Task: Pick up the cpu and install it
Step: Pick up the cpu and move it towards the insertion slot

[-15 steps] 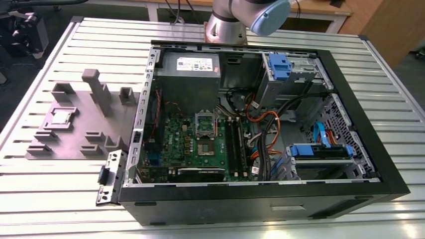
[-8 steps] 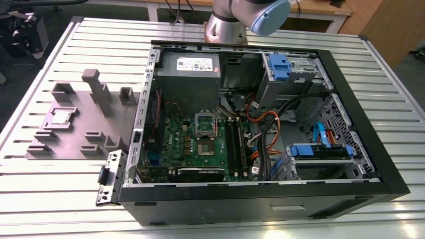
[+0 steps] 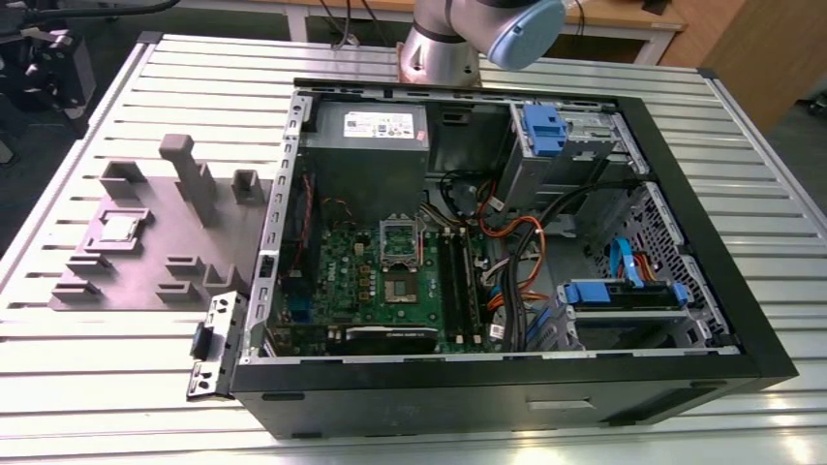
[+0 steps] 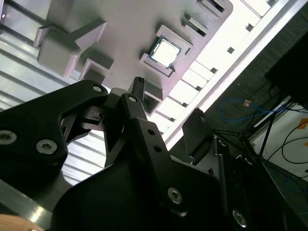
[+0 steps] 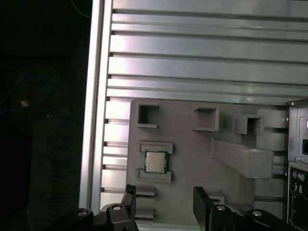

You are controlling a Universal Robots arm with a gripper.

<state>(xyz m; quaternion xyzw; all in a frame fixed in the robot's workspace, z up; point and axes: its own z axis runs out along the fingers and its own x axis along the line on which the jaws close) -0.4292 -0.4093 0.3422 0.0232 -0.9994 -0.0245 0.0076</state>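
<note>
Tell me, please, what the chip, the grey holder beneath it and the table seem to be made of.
The chip seems metal-topped: silvery, softly reflective, with a darker rim. The holder looks like plastic: uniform matte grey, with moulded blocks and pockets. The table is probably aluminium: pale slats with bright glare along the grooves.

The ribbed metal desk (image 3: 116,387) carries a grey fixture plate (image 3: 149,260) on the exterior view's left, just beside an open black computer case (image 3: 517,387).
</note>
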